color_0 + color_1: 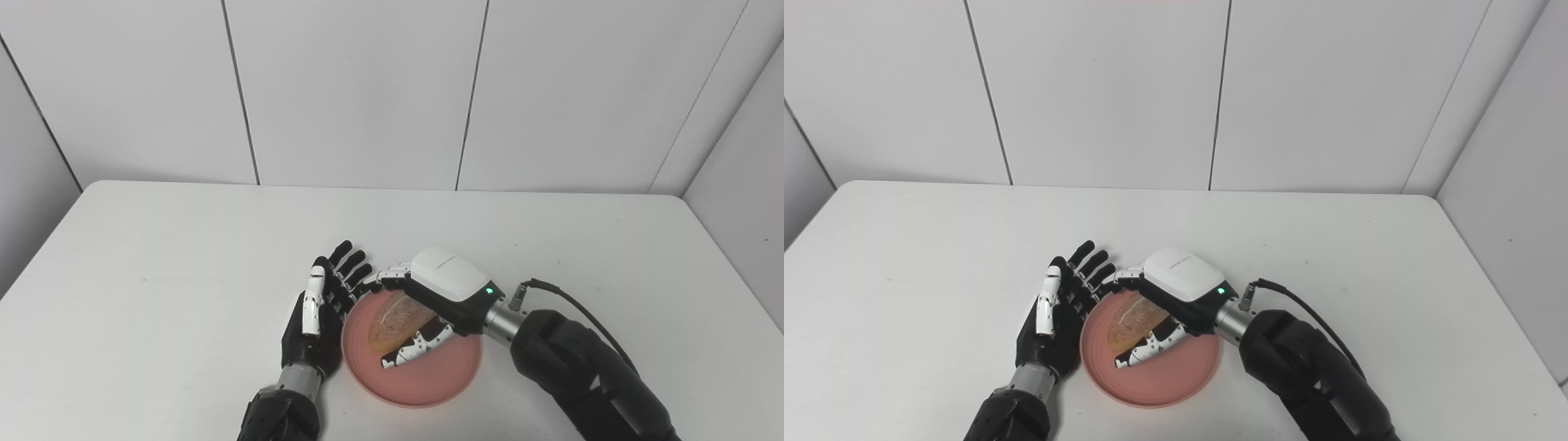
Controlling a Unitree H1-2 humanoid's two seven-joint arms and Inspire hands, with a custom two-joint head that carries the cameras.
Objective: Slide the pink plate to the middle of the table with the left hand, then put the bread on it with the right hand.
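Pink plate (422,383) sits on the white table (153,275) in the lower centre of the frame. Over its left part the right hand (438,291) pinches the bread loaf (392,318) between its upper fingers and thumb (416,350); whether the loaf touches the plate is unclear. The left hand (318,312) rests just beside the plate's left rim, fingers straight and spread, holding nothing.
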